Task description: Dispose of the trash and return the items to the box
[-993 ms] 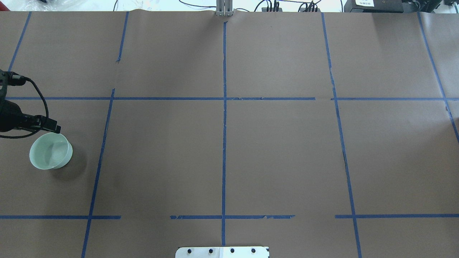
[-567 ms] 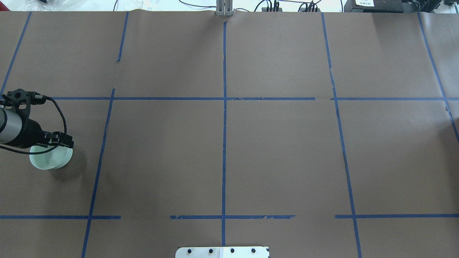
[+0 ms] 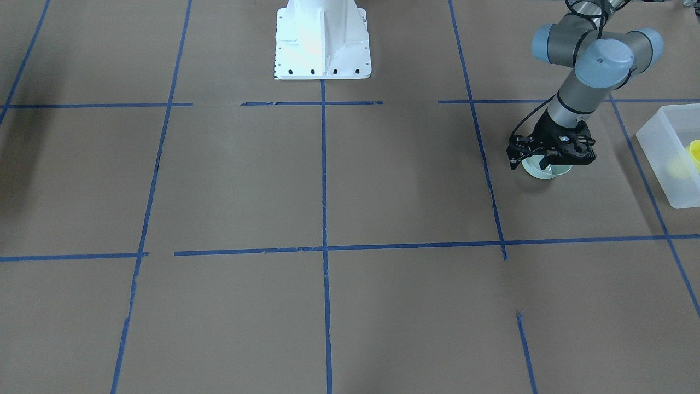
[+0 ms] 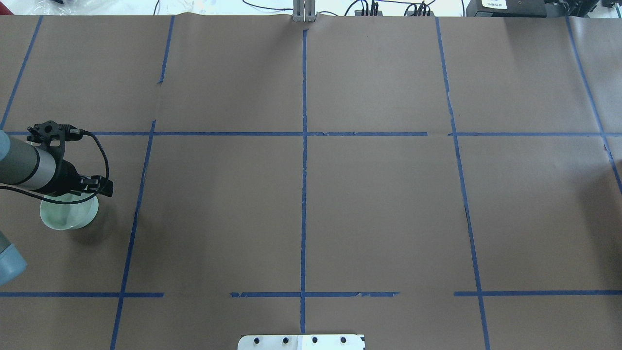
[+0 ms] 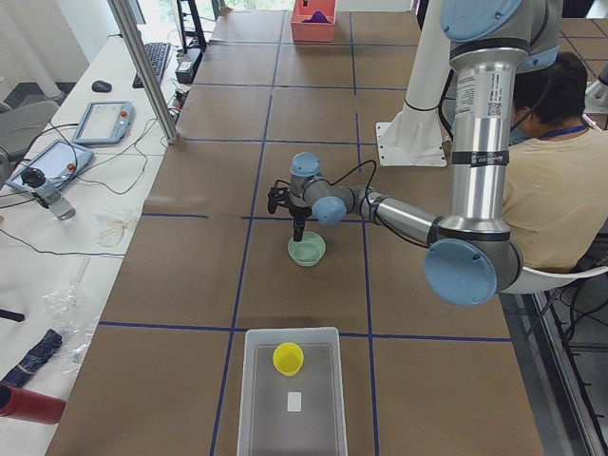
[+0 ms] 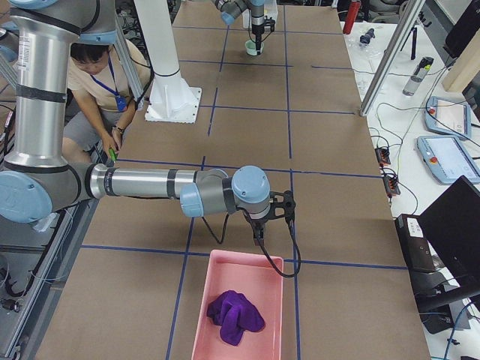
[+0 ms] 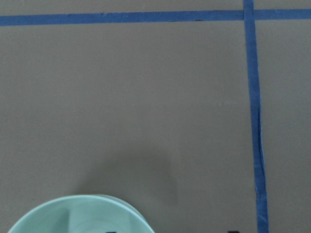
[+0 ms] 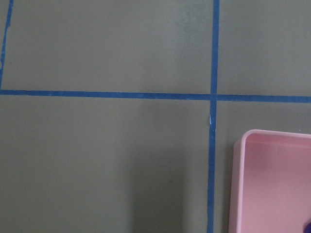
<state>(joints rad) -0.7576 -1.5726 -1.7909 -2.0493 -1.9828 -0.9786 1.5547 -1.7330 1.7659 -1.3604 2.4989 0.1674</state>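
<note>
Mint-green bowl (image 3: 547,171) just below left end effector (image 3: 550,158)

On the left gripper (image 4: 103,187) I can't make out the fingertips; it covers part of the mint-green bowl (image 4: 65,219), and the front view's edge cuts the box (image 3: 656,137), maybe halfway.

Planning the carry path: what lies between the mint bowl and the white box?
Between bowl and box, only brown paper crossed by one blue tape line; the exterior front-facing view shows it.

Arms outstretched; left pincer (image 3: 547,163) points down, jaws apart; right pincer (image 6: 257,240) points down, jaw state unclear.
</note>
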